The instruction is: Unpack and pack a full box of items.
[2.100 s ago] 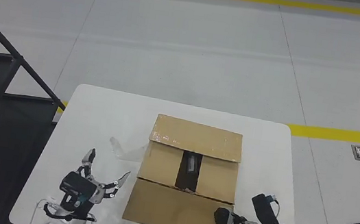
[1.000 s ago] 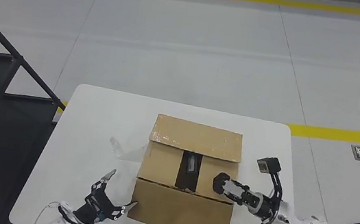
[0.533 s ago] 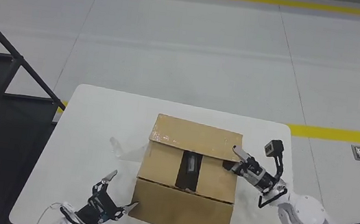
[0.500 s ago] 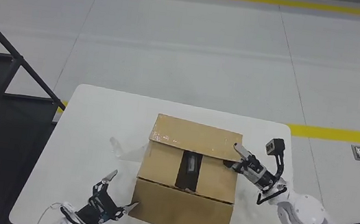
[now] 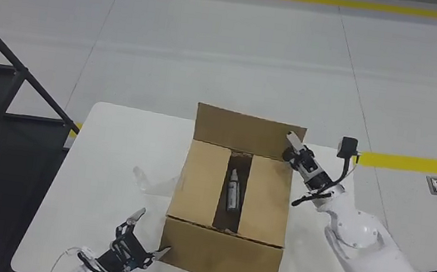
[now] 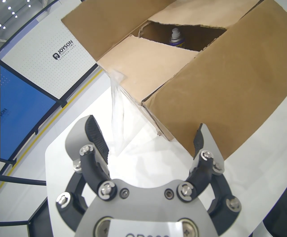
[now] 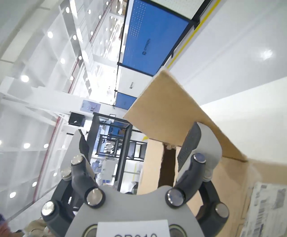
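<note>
Right gripper wide open, empty, at box's upright far flap. Left gripper wide open, empty, by near-left corner.

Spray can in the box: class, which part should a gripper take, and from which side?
Grip the can on its round body just below the nozzle, coming straight down from above. The side flaps cover the box on either side and leave only a narrow slot over the can, so the grip should probably close along the slot, not across it.
</note>
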